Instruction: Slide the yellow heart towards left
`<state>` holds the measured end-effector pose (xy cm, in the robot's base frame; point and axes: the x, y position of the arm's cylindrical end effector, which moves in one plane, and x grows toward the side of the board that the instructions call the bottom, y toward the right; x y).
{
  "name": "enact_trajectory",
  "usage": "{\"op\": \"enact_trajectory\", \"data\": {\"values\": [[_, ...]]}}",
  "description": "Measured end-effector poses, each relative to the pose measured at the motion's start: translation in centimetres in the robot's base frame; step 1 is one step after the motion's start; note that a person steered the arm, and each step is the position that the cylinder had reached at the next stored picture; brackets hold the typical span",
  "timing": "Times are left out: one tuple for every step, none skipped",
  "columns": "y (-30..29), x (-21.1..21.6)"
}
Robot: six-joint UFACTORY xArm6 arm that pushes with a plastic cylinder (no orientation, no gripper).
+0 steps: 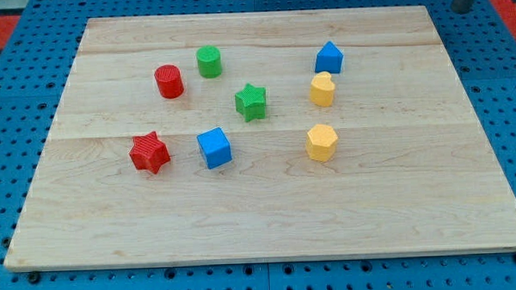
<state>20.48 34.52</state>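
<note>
I see the wooden board point(269, 213) on the blue pegboard table point(1, 171), and my rod shows only at the far right corner, so my tip point(465, 10) sits off the board, well apart from every block. There is no claw here, just the bare rod. The yellow heart point(322, 88) lies right of centre, just near of the blue triangular block point(329, 57), far of the yellow hexagon point(322, 142), with the green star point(250, 101) to its left.

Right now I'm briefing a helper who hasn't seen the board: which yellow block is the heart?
On the wooden board, look right of centre for two yellow blocks. The yellow heart is the upper one, just below the blue block; the lower yellow block is a plain hexagon.
</note>
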Motion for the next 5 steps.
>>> {"op": "enact_trajectory", "data": {"values": [[0.0, 0.0], [-0.5, 1.2], [-1.0, 11.3], [-8.6, 19.6], [-20.4, 19.5]]}}
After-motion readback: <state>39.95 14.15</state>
